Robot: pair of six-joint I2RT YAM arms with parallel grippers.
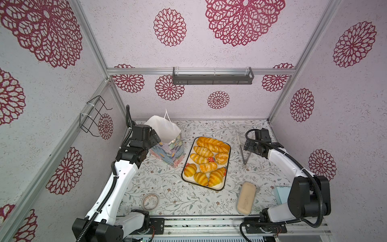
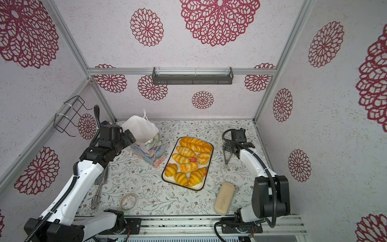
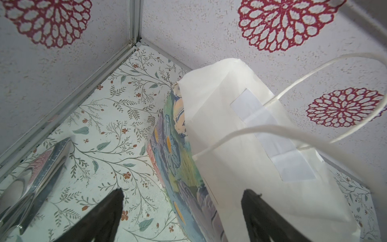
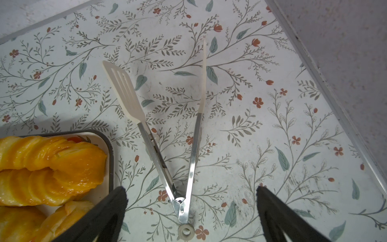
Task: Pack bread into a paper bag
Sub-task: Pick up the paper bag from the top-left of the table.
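Open tongs [image 4: 194, 146] lie flat on the floral table [image 4: 272, 117] — their hinge seen between the gripper's [image 4: 190, 188] wide-spread jaws. Nearby, a tray [image 4: 111, 150] corner holds glossy bread [image 4: 52, 155].

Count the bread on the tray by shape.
long twisted loaf: 1
knot bun: 1
croissants and striped rolls: 6
Total: 8 visible

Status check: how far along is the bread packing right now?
Done: the paper bag stands open, with nothing visible inside. In hand: nothing is held yet. The left gripper, jaws open, straddles the bag's rim. The right gripper hangs open over the tongs lying on the table. Left: all the bread sits on the tray, so every piece needs bagging.
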